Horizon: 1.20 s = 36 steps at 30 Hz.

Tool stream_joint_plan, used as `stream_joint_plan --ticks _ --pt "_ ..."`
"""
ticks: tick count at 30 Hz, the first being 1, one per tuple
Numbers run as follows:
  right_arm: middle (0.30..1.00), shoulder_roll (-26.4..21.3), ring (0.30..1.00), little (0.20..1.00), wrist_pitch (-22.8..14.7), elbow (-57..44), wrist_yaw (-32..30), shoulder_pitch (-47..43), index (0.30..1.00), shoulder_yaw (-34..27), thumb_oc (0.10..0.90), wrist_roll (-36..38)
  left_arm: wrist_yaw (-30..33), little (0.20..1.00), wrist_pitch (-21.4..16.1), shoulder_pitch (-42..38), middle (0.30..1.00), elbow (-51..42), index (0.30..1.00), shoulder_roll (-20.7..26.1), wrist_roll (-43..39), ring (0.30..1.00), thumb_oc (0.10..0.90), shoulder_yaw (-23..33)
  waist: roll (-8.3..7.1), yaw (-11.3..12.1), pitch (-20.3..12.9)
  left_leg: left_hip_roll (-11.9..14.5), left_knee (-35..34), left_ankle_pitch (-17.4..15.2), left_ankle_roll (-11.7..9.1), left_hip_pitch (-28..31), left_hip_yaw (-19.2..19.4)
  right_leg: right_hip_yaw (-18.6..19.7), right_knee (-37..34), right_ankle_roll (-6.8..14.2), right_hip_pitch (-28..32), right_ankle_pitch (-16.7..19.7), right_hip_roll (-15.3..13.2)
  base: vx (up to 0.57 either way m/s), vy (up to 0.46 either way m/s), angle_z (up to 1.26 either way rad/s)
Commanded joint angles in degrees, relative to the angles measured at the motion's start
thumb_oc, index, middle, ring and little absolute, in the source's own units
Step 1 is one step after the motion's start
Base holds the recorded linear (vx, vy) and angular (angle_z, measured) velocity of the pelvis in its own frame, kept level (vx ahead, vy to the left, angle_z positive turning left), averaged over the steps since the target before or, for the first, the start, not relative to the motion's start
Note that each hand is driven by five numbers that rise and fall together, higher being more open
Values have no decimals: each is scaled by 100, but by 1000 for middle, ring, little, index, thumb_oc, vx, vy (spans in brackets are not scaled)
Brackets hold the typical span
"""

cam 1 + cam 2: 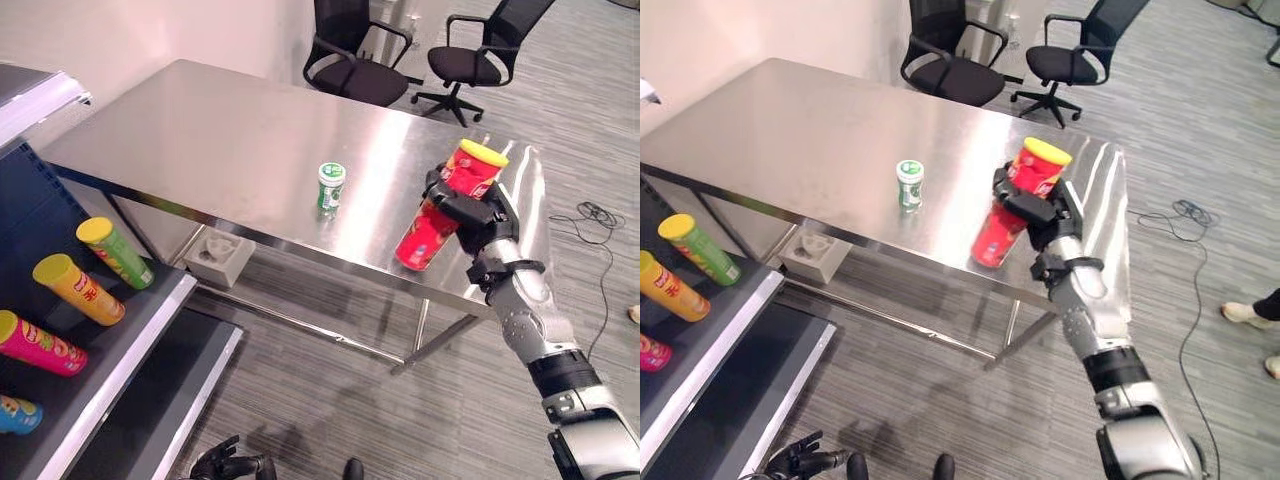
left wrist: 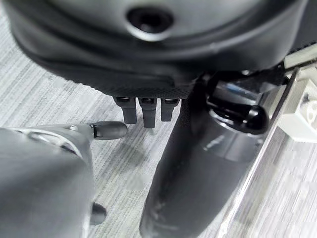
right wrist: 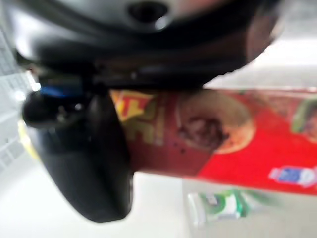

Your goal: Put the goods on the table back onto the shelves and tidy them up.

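Now we have our right hand [image 1: 470,208] wrapped round the red can [image 1: 447,204], fingers and thumb curled about its middle. The can is tilted, yellow lid uppermost, near the desk's [image 1: 230,130] front right corner; whether its base touches the steel or has just lifted off, we cannot tell. A small green bottle [image 1: 330,186] stands upright near the front edge, well apart from the can.

Our left hand [image 1: 228,461] hangs low by the floor, fingers loose and relaxed, holding nothing.

On the shelf [image 1: 125,345] at our left stand a green can [image 1: 114,252], an orange can [image 1: 78,288] and a pink can [image 1: 38,343] upright in a row, with a blue one [image 1: 18,414] at the near end.

We judge the step in hand to be picking up the red can. Next we need to carry it clear of the desk's edge, swing left to the shelf and stand it beside the others. The bottle remains to fetch.
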Motion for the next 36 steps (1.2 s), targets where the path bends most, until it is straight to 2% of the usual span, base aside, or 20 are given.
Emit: stream_joint_plan --ticks 1,9,14,16,17,18,20,21,22,23,24,27,29,30,31,32,33,34,35,36 --pt "300 -384 300 300 -1038 -642 75 -496 300 -602 400 -300 44 900 -240 -412 900 230 900 -44 393 900 800 -252 -174 -6 -143 38 42 -617 -285 610 142 63 246 592 248 -159 -346 -15 4 11" --pt "300 -749 300 300 -1270 -2391 96 260 300 -1191 400 -700 107 900 -288 -377 900 119 900 -52 687 900 800 -120 -252 -44 -174 -22 42 -657 -202 593 133 87 166 660 240 -78 -399 -27 17 6" --pt "300 -410 300 300 -1382 -3588 239 455 300 -1159 400 -1058 185 900 -323 -392 900 120 900 -40 942 900 800 -70 -156 -122 -68 -118 42 -732 -50 606 119 248 510 733 66 -40 -467 -60 47 0" --pt "300 -62 300 300 -1335 -4276 396 436 300 -782 400 -1303 251 900 -338 -420 900 119 900 -20 1140 900 800 -81 9 -233 179 -111 42 -684 68 604 192 511 1401 797 -435 -58 -463 -209 124 -30" --pt "300 206 300 300 -1301 -4574 575 432 300 -340 400 -1223 289 900 -353 -404 900 83 900 -19 1205 900 800 -127 82 -264 296 -85 42 -605 90 598 265 590 1860 897 -715 82 -471 -194 59 -54" --pt "300 251 300 300 -1248 -4686 649 476 300 -148 400 -1236 297 900 -361 -414 900 47 900 3 1210 900 800 -151 114 -287 347 -55 42 -575 85 583 244 700 1993 946 -794 113 -443 -168 -31 -54" --pt "300 364 300 300 -1157 -4943 870 645 300 256 400 -1137 282 900 -401 -498 900 24 900 34 1183 900 800 -176 141 -385 385 -8 42 -510 60 544 75 1282 1998 945 -767 -127 -276 -99 -115 2" --pt "300 380 300 300 -1083 -5145 1029 813 300 542 400 -1063 278 900 -403 -549 900 7 900 94 1181 900 800 -173 114 -425 351 20 42 -468 60 501 -85 1837 1794 820 -628 -338 -105 -60 -114 61" --pt "300 383 300 300 -1082 -5145 1031 814 300 545 400 -1063 278 900 -403 -545 900 7 900 96 1181 900 800 -171 111 -427 352 20 42 -470 59 506 -83 1838 1792 818 -622 -340 -106 -46 -301 98" --pt "300 614 300 300 -893 -5104 1079 781 300 1126 400 -1095 272 900 -376 -573 900 57 900 106 1285 900 800 -202 18 -227 255 99 42 -414 37 475 -224 1867 1417 608 -342 -620 -66 -10 -228 74" --pt "300 618 300 300 -898 -5095 1079 773 300 1134 400 -1097 272 900 -377 -572 900 57 900 108 1286 900 800 -198 19 -246 260 99 42 -413 36 477 -240 1850 1408 606 -328 -621 -70 -34 -352 49" --pt "300 835 300 300 -725 -4797 1034 660 300 1611 400 -1265 251 900 -375 -700 900 12 900 70 1365 900 800 -356 -107 -97 262 226 42 -236 -46 283 -566 1750 958 519 -44 -673 -26 -51 -239 62" --pt "300 938 300 300 -716 -4585 947 556 300 1807 400 -1387 330 900 -393 -818 900 -102 900 42 1440 900 800 -528 -140 21 315 231 87 -88 -69 67 -796 1564 809 457 67 -666 -29 -189 -209 99" --pt "300 844 300 300 -776 -4272 694 497 300 1835 400 -1747 495 900 -413 -1023 900 -347 900 34 1153 900 800 -609 -159 35 492 318 535 -4 -180 -578 -829 1110 812 400 35 -665 -221 -289 -141 139" --pt "300 845 300 300 -779 -4268 693 490 300 1837 400 -1748 495 900 -412 -1027 900 -347 900 34 1153 900 800 -607 -156 23 474 322 545 6 -180 -615 -842 1100 807 398 11 -651 -217 -328 -36 192" --pt "300 859 300 300 -791 -4178 641 476 300 1879 400 -1799 512 900 -415 -1033 900 -352 900 7 1047 900 800 -596 -158 -36 455 421 683 -69 -181 -655 -628 966 789 406 -46 -601 -302 -76 33 176" --pt "300 859 300 300 -791 -4178 641 476 300 1879 400 -1799 512 900 -415 -1033 900 -352 900 7 1047 900 800 -596 -158 -36 455 421 683 -69 -181 -655 -628 966 789 406 -46 -601 -302 -144 129 189" --pt "300 855 300 300 -773 -4119 620 467 300 2006 400 -1851 554 900 -405 -981 900 -277 900 -24 997 900 800 -488 -181 -126 417 592 975 -343 -241 -508 -342 772 742 435 -102 -473 -500 -78 94 115" --pt "300 856 300 300 -773 -4118 620 463 300 2007 400 -1851 554 900 -406 -983 900 -276 900 -24 997 900 800 -486 -181 -130 407 593 975 -331 -240 -528 -345 770 735 434 -117 -459 -498 -112 153 92" --pt "300 828 300 300 -771 -4085 630 465 300 2024 400 -1908 585 900 -416 -986 900 -233 900 -26 978 900 800 -424 -198 -156 393 715 1148 -466 -289 -417 -280 684 713 441 -171 -400 -625 -70 173 51"
